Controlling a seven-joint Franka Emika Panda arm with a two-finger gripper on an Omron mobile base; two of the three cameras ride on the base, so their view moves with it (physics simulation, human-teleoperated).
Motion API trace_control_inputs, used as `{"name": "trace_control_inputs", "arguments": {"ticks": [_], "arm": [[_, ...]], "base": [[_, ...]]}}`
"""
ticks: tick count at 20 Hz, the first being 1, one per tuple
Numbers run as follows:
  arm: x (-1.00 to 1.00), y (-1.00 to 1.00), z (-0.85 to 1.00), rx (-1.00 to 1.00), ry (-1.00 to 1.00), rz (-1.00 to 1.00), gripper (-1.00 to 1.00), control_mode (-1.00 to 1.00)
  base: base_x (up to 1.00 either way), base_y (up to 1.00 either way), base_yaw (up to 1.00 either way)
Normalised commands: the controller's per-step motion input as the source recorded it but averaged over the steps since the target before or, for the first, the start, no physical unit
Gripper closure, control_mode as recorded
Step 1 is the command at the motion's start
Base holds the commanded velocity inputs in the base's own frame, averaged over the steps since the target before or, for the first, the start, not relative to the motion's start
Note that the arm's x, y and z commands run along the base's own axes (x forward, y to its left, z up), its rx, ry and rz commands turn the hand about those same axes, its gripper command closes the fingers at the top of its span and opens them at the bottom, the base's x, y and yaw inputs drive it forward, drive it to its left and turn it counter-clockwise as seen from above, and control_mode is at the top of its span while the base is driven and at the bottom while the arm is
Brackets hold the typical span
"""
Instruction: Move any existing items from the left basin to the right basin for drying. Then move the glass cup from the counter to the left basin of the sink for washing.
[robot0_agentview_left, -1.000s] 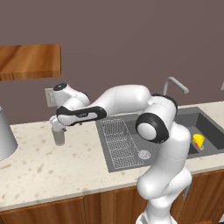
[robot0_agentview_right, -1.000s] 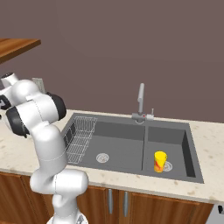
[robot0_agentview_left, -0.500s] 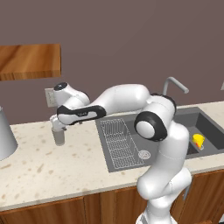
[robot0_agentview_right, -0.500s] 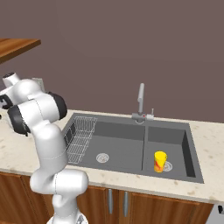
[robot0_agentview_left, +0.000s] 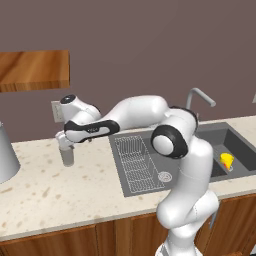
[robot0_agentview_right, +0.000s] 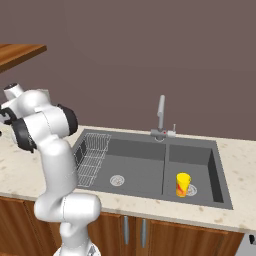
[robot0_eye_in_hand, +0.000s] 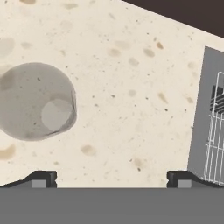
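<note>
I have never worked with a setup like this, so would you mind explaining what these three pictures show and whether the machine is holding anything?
It is a rendered kitchen with a white robot arm on a driving base. Two pictures come from cameras on the base, behind the arm to its left and right; the third looks down from the hand. The gripper hangs open just above a glass cup on the beige counter, holding nothing. In the hand view the cup lies off to the left of the finger tips. The sink has a wire rack in the left basin and a yellow item in the right basin.

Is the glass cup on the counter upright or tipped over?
Upright. The glass cup stands vertically on the counter; the hand view looks straight down into its round mouth.
</note>
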Motion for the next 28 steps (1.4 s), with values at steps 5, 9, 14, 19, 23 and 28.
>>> {"name": "trace_control_inputs", "arguments": {"ticks": [5, 9, 14, 19, 23, 28], "arm": [[0.14, 0.14, -0.03, 0.00, 0.00, 0.00, -1.00, -1.00], [0.18, 0.10, -0.01, 0.00, 0.00, 0.00, -1.00, -1.00], [0.18, 0.08, -0.05, 0.00, 0.00, 0.00, -1.00, -1.00], [0.14, 0.07, -0.13, 0.00, 0.00, 0.00, -1.00, -1.00], [0.11, 0.09, -0.19, 0.00, 0.00, 0.00, -1.00, -1.00], [0.13, 0.09, -0.13, 0.00, 0.00, 0.00, -1.00, -1.00]], "base": [[0.00, 0.00, 0.00], [0.00, 0.00, 0.00], [0.00, 0.00, 0.00], [0.00, 0.00, 0.00], [0.00, 0.00, 0.00], [0.00, 0.00, 0.00]]}}
